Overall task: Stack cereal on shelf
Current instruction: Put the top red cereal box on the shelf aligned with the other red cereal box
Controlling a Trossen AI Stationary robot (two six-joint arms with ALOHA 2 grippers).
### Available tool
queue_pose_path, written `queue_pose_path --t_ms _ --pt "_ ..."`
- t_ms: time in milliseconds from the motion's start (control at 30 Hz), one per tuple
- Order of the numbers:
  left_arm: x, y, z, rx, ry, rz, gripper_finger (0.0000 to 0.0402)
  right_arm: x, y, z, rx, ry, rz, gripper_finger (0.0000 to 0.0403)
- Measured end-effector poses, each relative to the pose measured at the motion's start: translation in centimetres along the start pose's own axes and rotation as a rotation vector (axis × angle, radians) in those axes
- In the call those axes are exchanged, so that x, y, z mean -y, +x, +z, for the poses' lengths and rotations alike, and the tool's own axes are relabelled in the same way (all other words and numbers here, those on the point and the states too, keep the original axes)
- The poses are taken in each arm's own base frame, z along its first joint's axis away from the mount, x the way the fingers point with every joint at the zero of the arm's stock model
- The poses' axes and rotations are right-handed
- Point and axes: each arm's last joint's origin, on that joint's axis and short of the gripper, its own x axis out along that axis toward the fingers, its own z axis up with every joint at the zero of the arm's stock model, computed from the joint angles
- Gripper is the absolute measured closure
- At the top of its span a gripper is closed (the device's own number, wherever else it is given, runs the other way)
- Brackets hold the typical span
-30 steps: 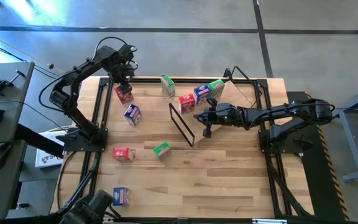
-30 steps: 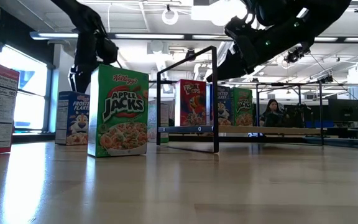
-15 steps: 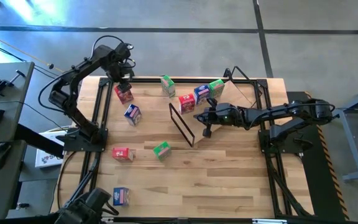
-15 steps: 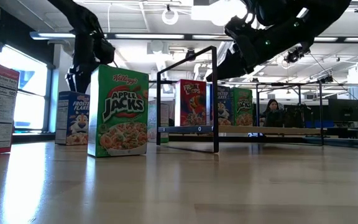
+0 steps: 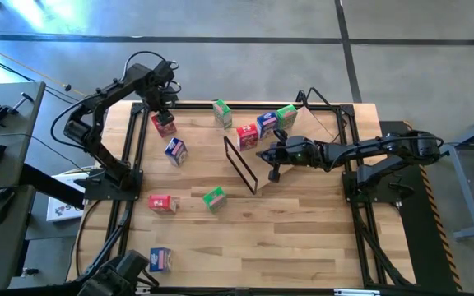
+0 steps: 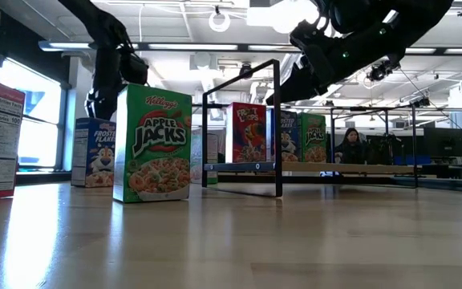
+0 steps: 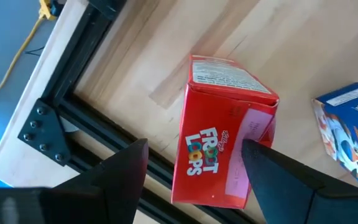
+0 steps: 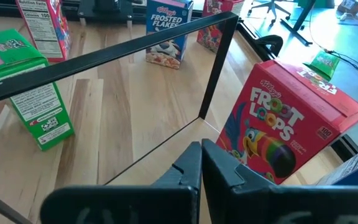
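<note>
Step in hand: pick-up of a loose box; the left gripper [image 7: 194, 165] hangs above the red rectangular cardboard Froot Loops box [image 7: 219, 134] near the table's far left edge, fingers apart, straddling it without gripping
Red box: upright on the light wooden tabletop [image 5: 303, 238], just beside the black frame rail [image 7: 98, 121]
Shelf: slanted plywood board with black wire frame [image 5: 241, 160], mid-table; a red, a blue and a green box stand on it
Right gripper [image 8: 201, 163]: fingers together, empty, hovering at the wire frame beside the shelved red box
Next move, judged: lower, close on the box's sides, lift clear, carry to the shelf
</note>
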Motion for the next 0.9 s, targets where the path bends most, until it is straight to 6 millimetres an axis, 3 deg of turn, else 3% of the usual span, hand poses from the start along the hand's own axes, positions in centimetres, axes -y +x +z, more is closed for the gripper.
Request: queue_pose_path --t_ms 233,900 --pt "0.3 -2.0 -0.6 0.046 -0.038 -0.042 0.0148 0.0 0.0 0.1 0.007 0.001 -0.001 0.0403" --pt "1.3 -3.0 -1.0 0.08 -0.043 -0.076 0.0155 0.0 0.0 0.1 0.008 0.002 -0.001 0.0403"
